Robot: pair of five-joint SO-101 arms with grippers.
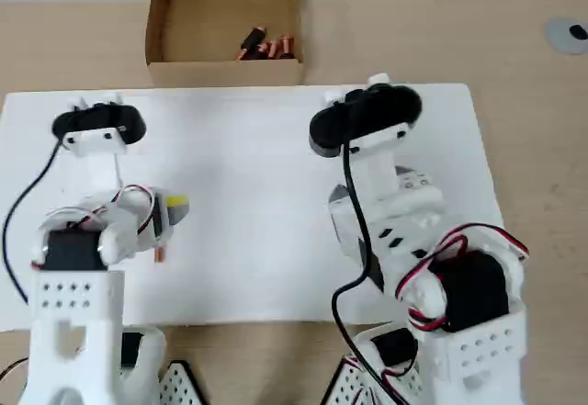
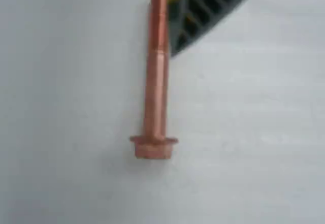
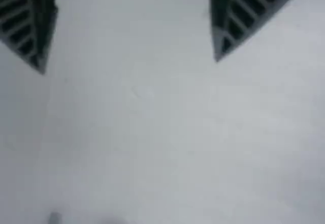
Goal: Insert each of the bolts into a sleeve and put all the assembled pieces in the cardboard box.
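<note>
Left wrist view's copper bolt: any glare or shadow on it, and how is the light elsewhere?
Left wrist view: the bolt carries a pale sheen along its shank and throws only a faint shadow below its head. High view: even light, with soft shadows on the white sheet. Right wrist view: the sheet dims toward one edge.

**Box at the top, one bolt at lower left**

An open brown cardboard box sits at the top of the frame on the wooden bench, with copper-coloured pieces inside. A white sheet lies below the box. A small copper bolt lies on the sheet at lower left, just beside a white arm. A second arm stands at lower right.
</note>
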